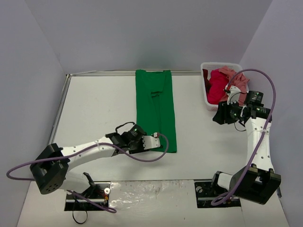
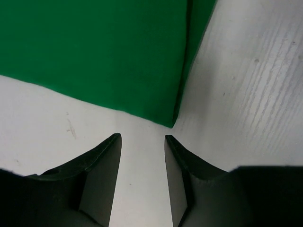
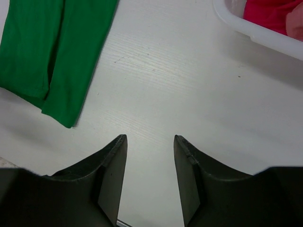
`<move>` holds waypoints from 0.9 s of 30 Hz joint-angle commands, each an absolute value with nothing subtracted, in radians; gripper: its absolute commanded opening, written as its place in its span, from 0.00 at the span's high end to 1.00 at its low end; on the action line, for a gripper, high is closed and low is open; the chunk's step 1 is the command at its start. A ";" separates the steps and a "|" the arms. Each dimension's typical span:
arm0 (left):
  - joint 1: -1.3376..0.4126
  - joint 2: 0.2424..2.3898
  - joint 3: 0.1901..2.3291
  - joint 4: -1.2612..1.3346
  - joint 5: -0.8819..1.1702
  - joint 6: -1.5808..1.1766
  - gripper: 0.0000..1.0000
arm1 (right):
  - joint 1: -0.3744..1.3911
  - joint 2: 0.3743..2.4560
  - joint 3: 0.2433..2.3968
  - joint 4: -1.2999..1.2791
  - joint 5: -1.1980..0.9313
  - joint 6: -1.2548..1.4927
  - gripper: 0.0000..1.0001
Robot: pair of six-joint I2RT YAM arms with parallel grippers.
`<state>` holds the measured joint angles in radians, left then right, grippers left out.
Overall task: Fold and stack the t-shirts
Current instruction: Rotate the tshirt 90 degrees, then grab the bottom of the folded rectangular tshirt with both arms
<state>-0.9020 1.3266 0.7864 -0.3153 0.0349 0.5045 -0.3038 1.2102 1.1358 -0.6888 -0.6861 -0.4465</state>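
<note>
Green t-shirt [image 1: 155, 111] lies folded lengthwise; left hand [image 2: 142, 138] and right hand [image 3: 150, 138] hang part-open, empty. A one-layer pinch at the corner could unfold it.

Left wrist view: green t-shirt [image 2: 94, 47] cut by the top and left edges, only one corner in frame. Left gripper [image 2: 142, 138] finger roots run off the bottom.

Right wrist view: white basket [image 3: 265, 35] clipped at top right, just a rim piece. Crimson t-shirt [image 3: 270, 12] and salmon pink t-shirt [image 3: 296, 26] inside are mostly out of frame.

Top view: basket's near corner hidden behind right arm [image 1: 258, 137] and cable [image 1: 272, 94]. Contents bunched, count unclear. Right gripper [image 1: 217, 117] too small and dark to read.
</note>
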 commanded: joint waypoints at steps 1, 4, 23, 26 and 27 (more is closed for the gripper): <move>-0.923 1.361 0.790 -0.278 0.020 0.486 0.60 | -0.322 1.184 1.123 -0.667 -0.709 -0.420 0.60; -0.928 1.394 0.799 -0.298 0.035 0.486 0.62 | -0.331 1.178 1.120 -0.660 -0.707 -0.416 0.60; -0.956 1.516 0.821 -0.298 0.048 0.480 0.63 | -0.344 1.157 1.109 -0.653 -0.729 -0.428 0.59; -0.963 1.529 0.821 -0.296 0.048 0.480 0.65 | -0.347 1.154 1.106 -0.653 -0.730 -0.431 0.59; -0.965 1.534 0.824 -0.299 0.048 0.480 0.67 | -0.347 1.155 1.106 -0.652 -0.730 -0.433 0.59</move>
<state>-0.9501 1.5120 0.7986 -0.2890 0.0437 0.4931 -0.3397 1.1812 1.1194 -0.6540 -0.7029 -0.4236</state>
